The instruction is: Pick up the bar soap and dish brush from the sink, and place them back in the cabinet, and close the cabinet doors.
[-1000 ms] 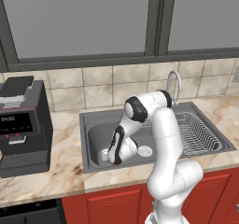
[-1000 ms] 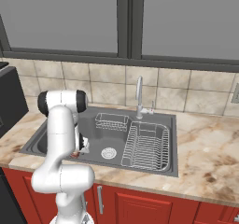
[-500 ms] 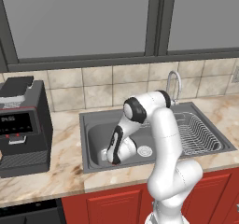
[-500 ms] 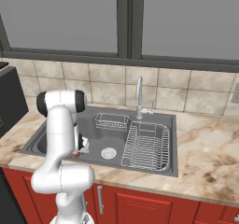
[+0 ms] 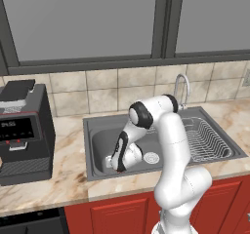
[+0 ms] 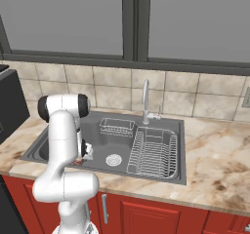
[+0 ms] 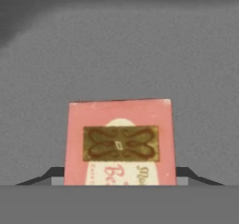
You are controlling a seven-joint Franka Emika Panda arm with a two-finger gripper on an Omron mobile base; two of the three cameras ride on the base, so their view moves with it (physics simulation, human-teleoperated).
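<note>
Lying flat on the dark floor of the sink: the bar soap, pinkish face up with a brown ornamental panel and pale lettering. Gripper lowered into the basin's left part, just left of the round white drain; its dark fingertips flank the soap on both sides, jaws parted around it, contact not discernible. Wire dish rack in the basin's right half; silver faucet behind.

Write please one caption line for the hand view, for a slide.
Hand view: the bar soap lies flat on the grey sink floor, between the two dark fingers.
</note>
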